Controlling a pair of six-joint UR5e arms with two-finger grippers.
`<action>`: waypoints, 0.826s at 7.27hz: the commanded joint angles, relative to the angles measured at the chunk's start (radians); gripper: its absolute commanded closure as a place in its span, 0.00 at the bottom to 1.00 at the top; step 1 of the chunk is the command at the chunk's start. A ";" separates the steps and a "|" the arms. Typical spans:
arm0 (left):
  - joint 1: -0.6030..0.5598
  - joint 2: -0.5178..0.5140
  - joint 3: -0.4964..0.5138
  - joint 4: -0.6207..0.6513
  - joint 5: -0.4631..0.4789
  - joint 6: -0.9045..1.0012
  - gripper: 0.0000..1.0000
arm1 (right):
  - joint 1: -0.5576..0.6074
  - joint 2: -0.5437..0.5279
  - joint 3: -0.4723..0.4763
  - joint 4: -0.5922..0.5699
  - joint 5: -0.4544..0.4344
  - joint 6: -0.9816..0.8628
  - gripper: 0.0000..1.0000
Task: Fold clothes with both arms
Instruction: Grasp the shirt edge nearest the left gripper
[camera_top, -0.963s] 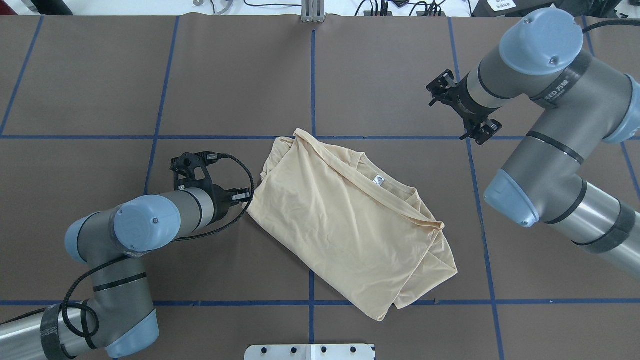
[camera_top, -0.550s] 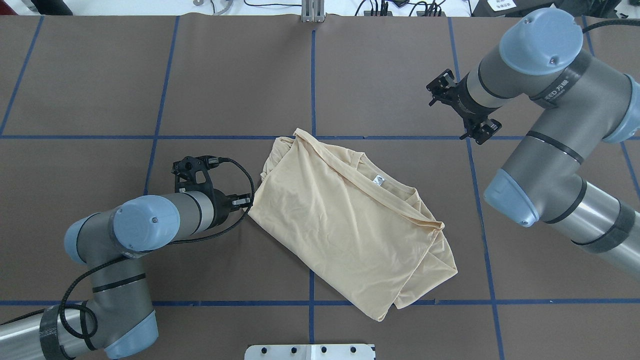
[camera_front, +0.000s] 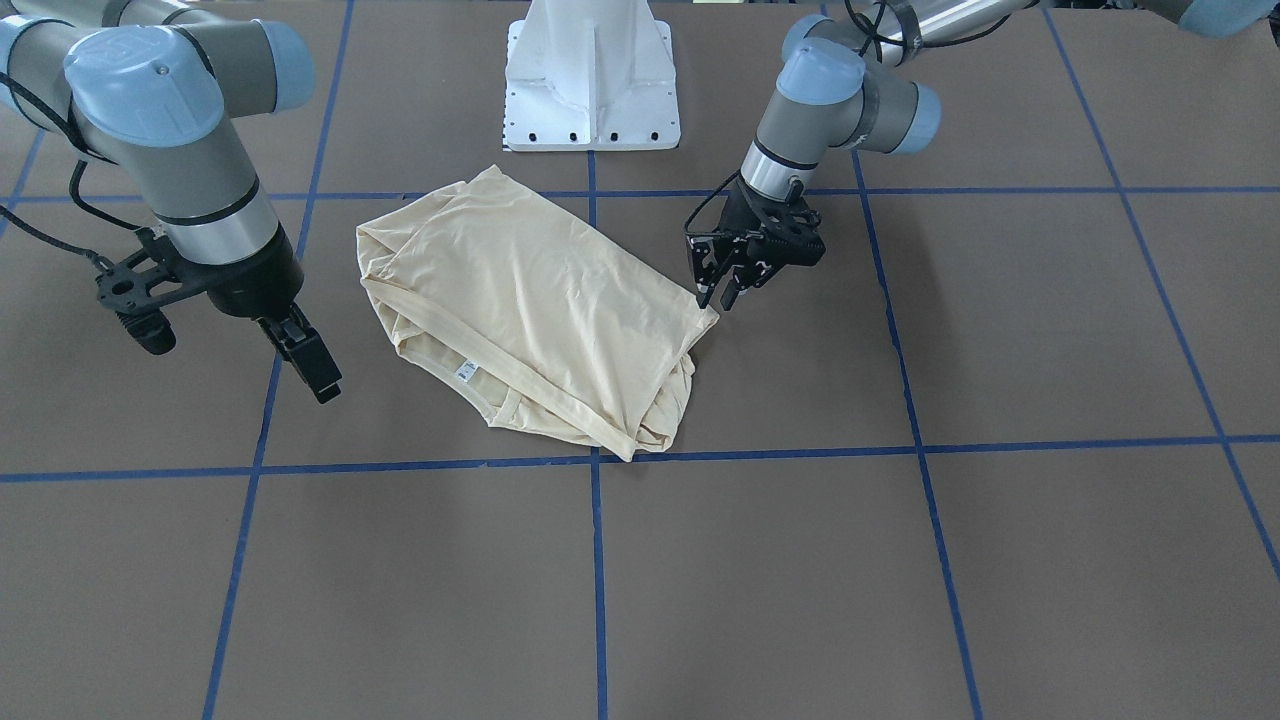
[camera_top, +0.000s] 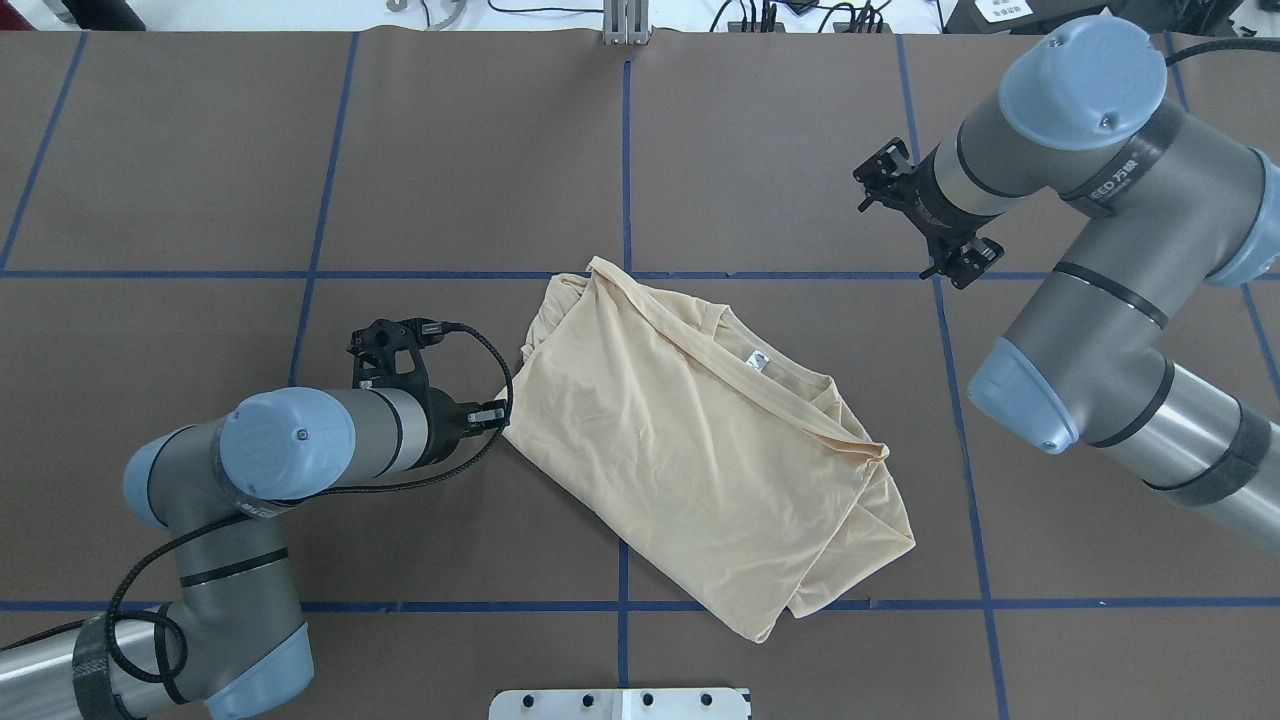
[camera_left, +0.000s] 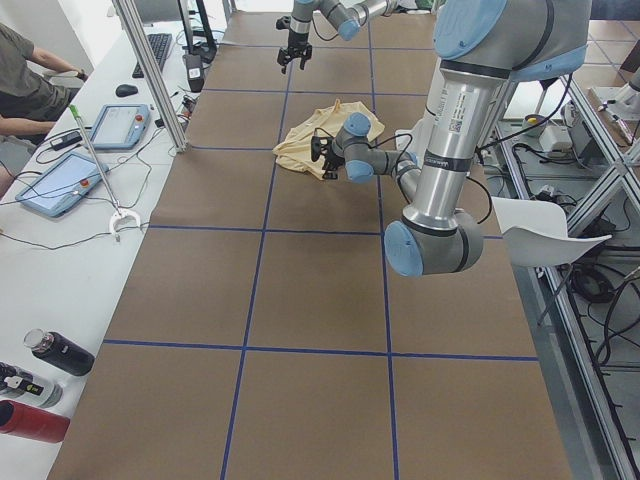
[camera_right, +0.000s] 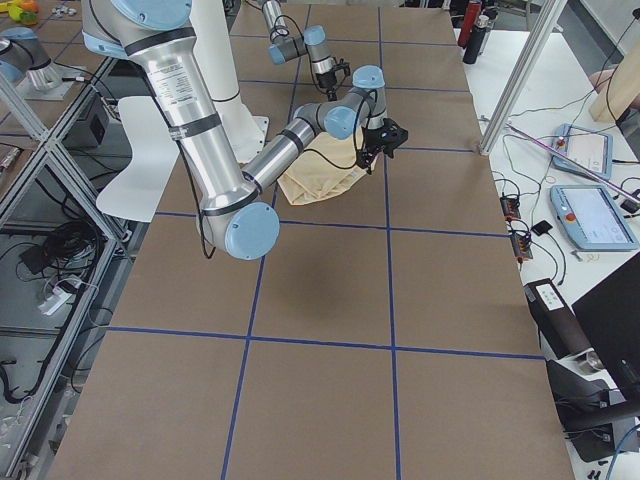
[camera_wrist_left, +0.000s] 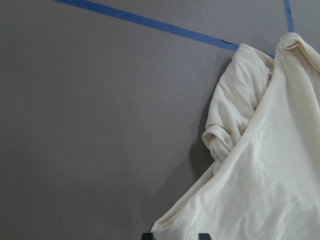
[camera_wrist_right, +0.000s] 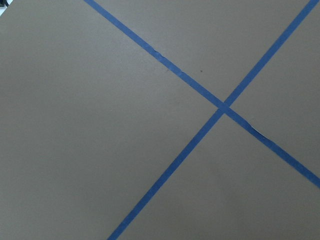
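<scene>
The pale cream-yellow shirt (camera_top: 690, 440) lies folded into a slanted rectangle mid-table, print hidden, white neck label (camera_top: 757, 361) showing. It also shows in the front view (camera_front: 530, 300) and the left wrist view (camera_wrist_left: 270, 165). My left gripper (camera_front: 718, 298) is low at the shirt's left corner, jaws open a little. Both fingertips (camera_wrist_left: 146, 235) flank that corner's tip in the wrist view. In the overhead view the left gripper (camera_top: 495, 415) touches the shirt's edge. My right gripper (camera_top: 925, 215) hangs above bare table, away from the shirt, empty. It looks open (camera_front: 320, 375); its wrist view shows only tape lines.
The white pedestal base (camera_front: 590, 80) stands at the robot's side of the table. Blue tape lines (camera_top: 625, 150) grid the brown table cover. A side bench with tablets (camera_left: 40, 185) and bottles (camera_left: 60, 355) runs along the operators' edge, and an operator (camera_left: 20, 80) sits there.
My left gripper has slid a little toward the robot's side and closer to the shirt's left corner. The right arm and the shirt have not moved.
</scene>
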 joint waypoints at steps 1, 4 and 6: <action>0.002 -0.007 0.025 -0.005 0.002 0.009 0.58 | 0.000 -0.001 0.001 -0.002 0.000 0.000 0.00; 0.002 -0.010 0.030 -0.006 0.005 0.001 0.85 | 0.002 -0.010 0.000 0.000 0.000 -0.002 0.00; 0.002 -0.010 0.039 -0.011 0.006 0.001 1.00 | 0.000 -0.015 -0.003 0.000 0.000 -0.002 0.00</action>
